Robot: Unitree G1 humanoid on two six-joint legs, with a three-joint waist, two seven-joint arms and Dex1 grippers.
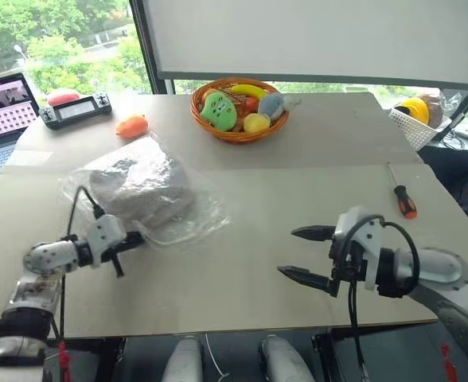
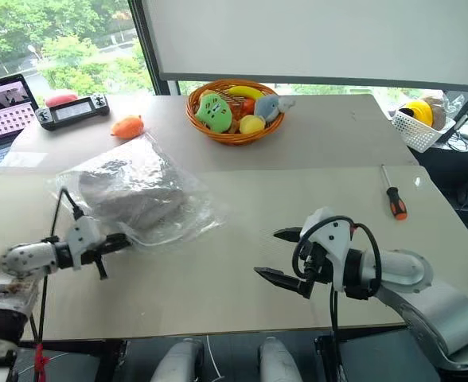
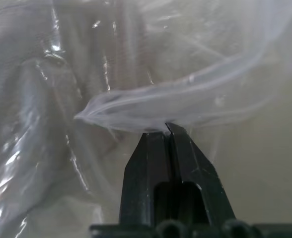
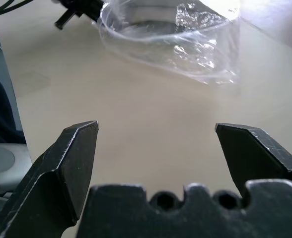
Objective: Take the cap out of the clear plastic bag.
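Left end effector (image 1: 130, 241) clamped tight on a pinched fold at the edge of the clear plastic bag (image 1: 188, 213); left wrist view shows film bunched right at the closed tips. Likely holding the rim to keep the bag anchored and its mouth drawn toward the other arm.

Right end effector (image 1: 304, 255) wide open, holding nothing, hovering above the worktop (image 1: 242, 294) and aimed toward the bag's open end, well apart from it. Right wrist view shows the loose mouth of the bag ahead between the spread fingers. Judgement: staged to reach in.

The cap (image 1: 142, 187) sits inside the bag, a grey-beige lump, at about 1 o'clock from the left end effector and 10 o'clock from the right one. Not yet out.

Around: fruit basket (image 1: 238, 132) at 12 o'clock on the worktop, orange toy (image 1: 131, 126) at 11, handheld controller (image 1: 76, 109) further at 10–11, screwdriver (image 1: 403, 196) at 2–3, white basket (image 1: 415, 126) at 2.
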